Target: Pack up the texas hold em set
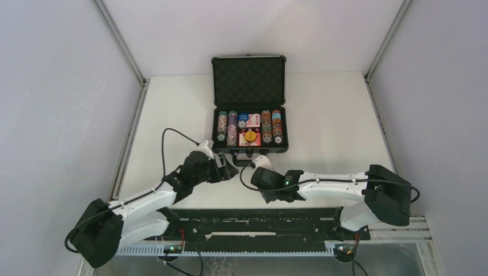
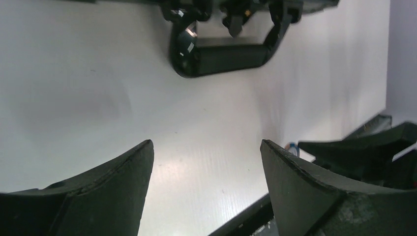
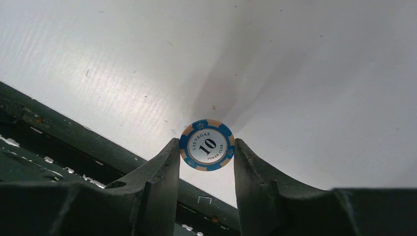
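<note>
The right claw (image 3: 206, 143) pinches a blue poker chip (image 3: 207, 146) marked 10 by its edges. The chip is held roughly flat above the white table (image 3: 295, 73), close to the table's front edge. The left claw (image 2: 206, 143) is wide apart with nothing in it and points at the case handle (image 2: 226, 56). Both claws sit just in front of the open black case (image 1: 249, 86). Rows of chips (image 1: 230, 127) fill the case. The table stretches wide on both sides of the case.

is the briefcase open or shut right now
Open: the briefcase lid stands raised at the back, foam lining showing, chip rows exposed in the base.
</note>
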{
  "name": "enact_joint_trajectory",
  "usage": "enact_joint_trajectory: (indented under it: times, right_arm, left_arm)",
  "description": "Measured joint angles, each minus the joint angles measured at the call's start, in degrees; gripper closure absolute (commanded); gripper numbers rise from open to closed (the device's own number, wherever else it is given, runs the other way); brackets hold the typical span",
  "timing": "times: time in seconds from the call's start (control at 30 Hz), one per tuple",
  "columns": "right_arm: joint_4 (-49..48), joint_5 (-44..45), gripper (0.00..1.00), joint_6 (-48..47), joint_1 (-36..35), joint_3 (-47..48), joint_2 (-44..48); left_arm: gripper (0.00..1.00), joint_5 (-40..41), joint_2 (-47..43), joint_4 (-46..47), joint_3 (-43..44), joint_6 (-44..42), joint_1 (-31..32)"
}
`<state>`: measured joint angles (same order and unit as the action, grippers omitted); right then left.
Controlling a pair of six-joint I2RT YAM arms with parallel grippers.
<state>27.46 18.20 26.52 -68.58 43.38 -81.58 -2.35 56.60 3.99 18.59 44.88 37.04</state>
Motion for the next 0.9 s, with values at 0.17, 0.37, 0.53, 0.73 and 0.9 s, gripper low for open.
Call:
enact_joint_trajectory:
  times: [0.17,0.37,0.53,0.73,0.9]
  right_arm:
    - [0.6,0.1,0.59,-2.6,2.5,0.7,0.8]
    - [0.9,0.1,0.59,-5.2,3.7,2.6,2.0]
    - [1.1,-0.1,0.59,-6.7,3.7,3.9,2.6]
    - [1.1,-0.7,0.59,-7.5,3.6,4.0,2.7]
    - [1.1,-0.8,0.59,-7.9,2.9,4.0,2.9]
  left_arm:
    - [0.17,-10.1,7.0,5.6,0.0,0.1,0.0]
    - [0.18,-18.3,9.6,11.8,0.0,0.8,0.0]
    - [0.18,-23.8,13.6,16.7,0.3,3.1,0.0]
    - [0.18,-28.1,18.4,21.3,1.3,6.2,0.0]
    - [0.19,-29.9,20.6,23.9,3.0,8.2,0.0]
